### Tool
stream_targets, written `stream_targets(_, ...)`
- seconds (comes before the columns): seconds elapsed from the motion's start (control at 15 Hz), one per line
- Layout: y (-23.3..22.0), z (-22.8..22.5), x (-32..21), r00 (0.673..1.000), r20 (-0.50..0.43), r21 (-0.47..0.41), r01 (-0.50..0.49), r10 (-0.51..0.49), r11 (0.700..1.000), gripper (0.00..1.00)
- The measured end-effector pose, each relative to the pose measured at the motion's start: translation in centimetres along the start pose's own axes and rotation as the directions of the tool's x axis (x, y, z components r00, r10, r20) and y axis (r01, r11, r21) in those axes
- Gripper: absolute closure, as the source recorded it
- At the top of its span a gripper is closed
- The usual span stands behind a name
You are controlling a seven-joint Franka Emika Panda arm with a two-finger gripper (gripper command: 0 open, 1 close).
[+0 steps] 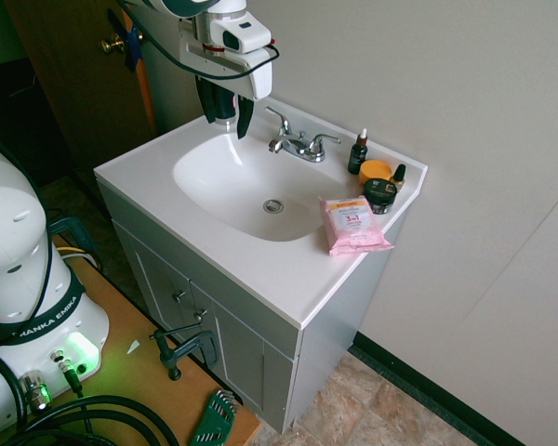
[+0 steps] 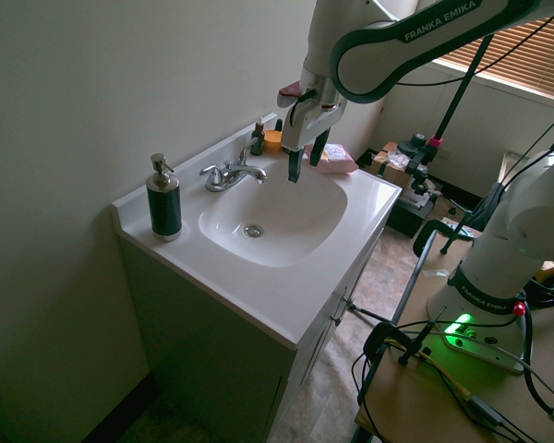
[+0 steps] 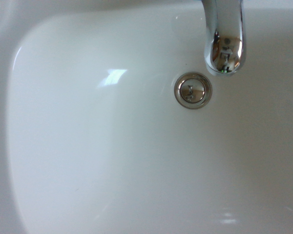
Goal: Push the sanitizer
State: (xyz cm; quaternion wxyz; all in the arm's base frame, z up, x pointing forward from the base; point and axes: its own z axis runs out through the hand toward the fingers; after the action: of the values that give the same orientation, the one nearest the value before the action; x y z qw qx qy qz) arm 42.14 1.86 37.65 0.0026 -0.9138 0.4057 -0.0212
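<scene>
Pink wipes packet (image 1: pixel 353 225) at vanity front right edge, near jars. Gripper (image 2: pixel 306 163) hangs over sink basin (image 2: pixel 286 226), fingers parted, holding nothing. Drain (image 3: pixel 192 90) below chrome faucet (image 2: pixel 231 173) spout. Sanitizer (image 2: pixel 163 201) upright at back corner of vanity top, beside faucet, well apart from gripper.

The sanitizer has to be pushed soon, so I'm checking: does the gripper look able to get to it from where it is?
Probably yes. The gripper hangs above the basin, and the sanitizer stands alone on its counter corner, nothing between them.
</scene>
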Motion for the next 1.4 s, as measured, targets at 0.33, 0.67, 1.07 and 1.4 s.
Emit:
stream_targets(0.33, -2.3, -3.3, 0.4, 0.999, -0.030, 0.045, 0.034, -0.032, 0.998, 0.00)
stream_targets(0.67, -11.7, -10.3, -0.7, 0.989, -0.091, 0.078, 0.126, -0.119, 0.989, 1.00)
stream_targets(1.07, -21.6, -10.1, -1.9, 0.980, -0.094, 0.049, 0.180, -0.175, 0.982, 1.00)
stream_targets(1.4, -25.3, -9.6, -3.1, 0.976, -0.094, 0.029, 0.199, -0.196, 0.980, 1.00)
